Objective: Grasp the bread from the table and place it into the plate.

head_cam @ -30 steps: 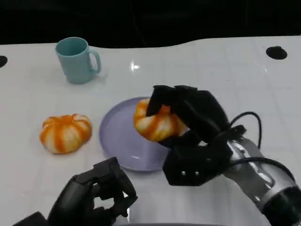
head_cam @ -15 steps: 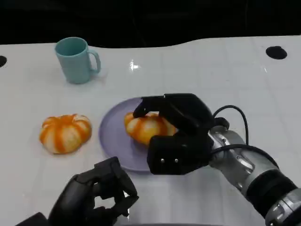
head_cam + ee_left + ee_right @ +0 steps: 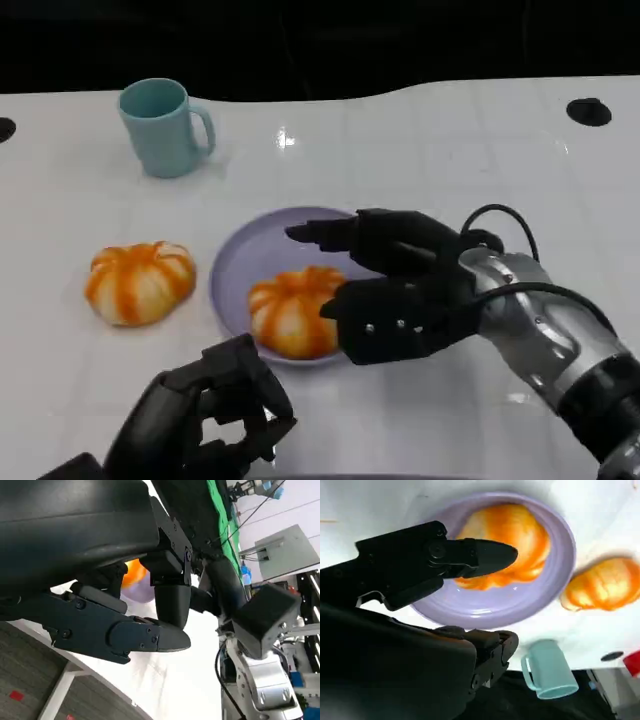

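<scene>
An orange-and-white striped bread [image 3: 289,312] lies in the lavender plate [image 3: 240,262], at its near side; the right wrist view shows the same bread [image 3: 507,539] in the plate [image 3: 550,587]. My right hand [image 3: 395,290] hovers just right of the bread with its fingers spread and nothing in them. A second striped bread [image 3: 139,281] rests on the table left of the plate, and appears as bread [image 3: 605,589] beyond the plate's rim. My left hand [image 3: 205,420] sits at the near edge, fingers curled in with nothing held.
A teal mug [image 3: 163,126] stands at the back left, seen also as a mug [image 3: 547,672] in the right wrist view. A black round hole [image 3: 588,111] marks the table's far right. White tabletop [image 3: 430,160] lies bare behind the plate.
The right hand lowered the bread into the plate and let go of it; its fingers have spread and drawn slightly right. The left hand has stayed put.
</scene>
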You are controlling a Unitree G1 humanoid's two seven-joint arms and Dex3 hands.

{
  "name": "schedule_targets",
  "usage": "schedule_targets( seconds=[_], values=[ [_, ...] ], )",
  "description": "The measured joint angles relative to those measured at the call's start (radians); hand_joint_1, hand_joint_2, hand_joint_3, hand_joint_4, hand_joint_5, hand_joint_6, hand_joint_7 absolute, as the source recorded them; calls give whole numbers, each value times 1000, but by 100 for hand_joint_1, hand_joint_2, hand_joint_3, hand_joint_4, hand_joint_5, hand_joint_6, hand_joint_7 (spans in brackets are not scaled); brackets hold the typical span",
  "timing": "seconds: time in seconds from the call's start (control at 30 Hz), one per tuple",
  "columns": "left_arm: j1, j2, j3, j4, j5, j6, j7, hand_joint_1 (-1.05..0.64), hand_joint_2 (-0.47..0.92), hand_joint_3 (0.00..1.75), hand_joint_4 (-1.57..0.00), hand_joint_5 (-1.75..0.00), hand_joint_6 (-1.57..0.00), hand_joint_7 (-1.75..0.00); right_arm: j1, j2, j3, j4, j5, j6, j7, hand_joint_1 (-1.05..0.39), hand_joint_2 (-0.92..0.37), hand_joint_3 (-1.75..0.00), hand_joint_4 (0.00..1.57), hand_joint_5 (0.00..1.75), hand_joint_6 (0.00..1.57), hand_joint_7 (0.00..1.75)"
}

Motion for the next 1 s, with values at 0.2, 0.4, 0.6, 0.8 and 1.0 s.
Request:
schedule_targets(
  seconds=[0.2, 0.4, 0.6, 0.8, 1.0],
  values=[
    [-2, -3, -1, 3, -1, -2, 0, -52, 92, 32, -68, -175, -60, -155, 107, -64, -49, -195, 73, 8, 51, -74, -92, -36, 8, 23, 17, 2],
    [-4, -4, 3, 8, -9, -3, 0, -49, 92, 32, -69, -175, -60, -156, 274, -102, -137, -356, 170, -57, 7, -62, -92, -28, 14, 30, 22, 4],
    [-4, -3, 4, 10, -11, -2, 0, -51, 92, 32, -68, -175, -60, -157, 406, -154, -184, -473, 174, -120, -63, -54, -92, -26, 22, 43, 31, 8],
    [-4, -1, 5, 11, -9, -2, 0, -51, 92, 32, -67, -175, -59, -157, 531, -200, -234, -540, 173, -192, -121, -44, -92, -10, 34, 73, 53, 17],
    [-5, 0, 6, 12, -9, -1, 0, -53, 92, 32, -67, -175, -59, -156, 617, -201, -283, -541, 204, -319, -211, -14, -88, -8, 63, 118, 78, 61]
  ],
)
